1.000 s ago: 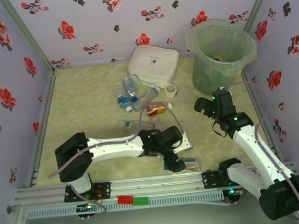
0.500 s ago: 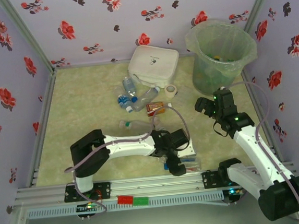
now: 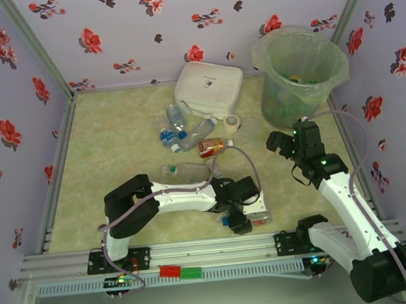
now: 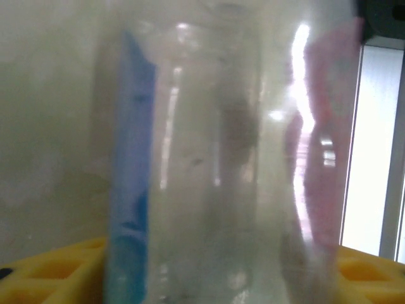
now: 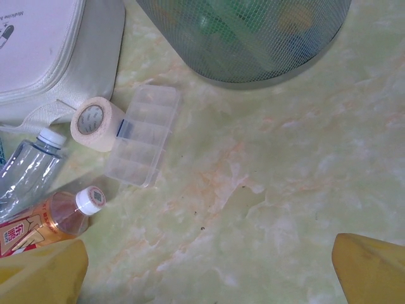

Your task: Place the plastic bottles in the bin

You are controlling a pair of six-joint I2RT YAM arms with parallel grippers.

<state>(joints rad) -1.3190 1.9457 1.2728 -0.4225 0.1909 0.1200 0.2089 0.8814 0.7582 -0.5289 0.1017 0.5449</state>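
Your clear bottle [image 4: 190, 158] lies at the near edge of the table [image 3: 117, 145], seemingly pinched in the left gripper [image 3: 239, 223], though the close view is blurred. Other bottles [image 3: 180, 129] sit mid-table. The right gripper [image 5: 209, 269] gapes wide beside the bin [image 3: 272, 89].

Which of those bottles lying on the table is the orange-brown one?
The amber bottle with the white cap and red label, lying near the tape roll. The other loose bottles are clear.

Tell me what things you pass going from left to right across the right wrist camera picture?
Going right: clear bottle → tape roll → clear compartment box → bin.
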